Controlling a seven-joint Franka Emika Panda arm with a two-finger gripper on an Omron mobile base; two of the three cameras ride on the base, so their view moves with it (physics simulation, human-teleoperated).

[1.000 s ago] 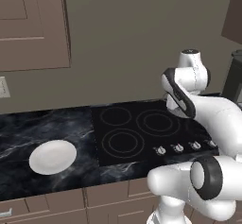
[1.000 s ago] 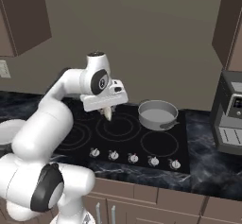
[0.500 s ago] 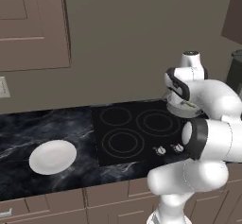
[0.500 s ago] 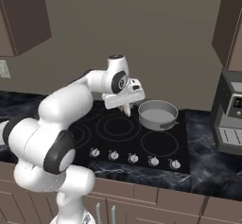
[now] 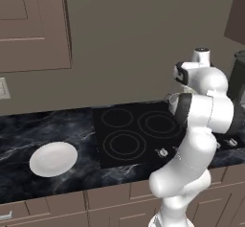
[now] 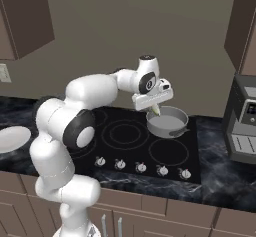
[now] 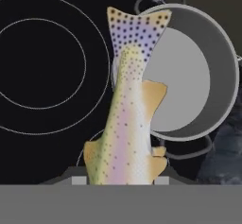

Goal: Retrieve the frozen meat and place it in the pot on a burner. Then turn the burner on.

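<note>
Knobs (image 6: 141, 167) run in a row along the front edge of the black cooktop (image 6: 125, 141), which is set into a dark marbled table (image 5: 28, 130). A round white plate (image 5: 53, 158) lies flat on the table, well to the left of the cooktop.

White arm reaches forward over the cooktop, toward its back right corner. The tool (image 6: 155, 110) is clamped narrow on the fish (image 7: 127, 119); the fish hangs from it tail-down. In the hand view the spotted, yellowish body runs up from between the finger tips and the fanned purple-and-orange tail overlaps the near rim of the pot (image 7: 222, 53).

The pot (image 6: 167, 122) is grey, wide and shallow, with small side handles, and sits on the back right burner. The fish (image 6: 155, 111) is in the air over the pot's left edge, above the rim, not resting inside.

Left of the pot, burner rings (image 7: 40, 64) show bare. A dark coffee machine (image 6: 243, 126) stands on the table at the far right. Brown wall cabinets (image 5: 31, 25) hang above; brown drawers below.
</note>
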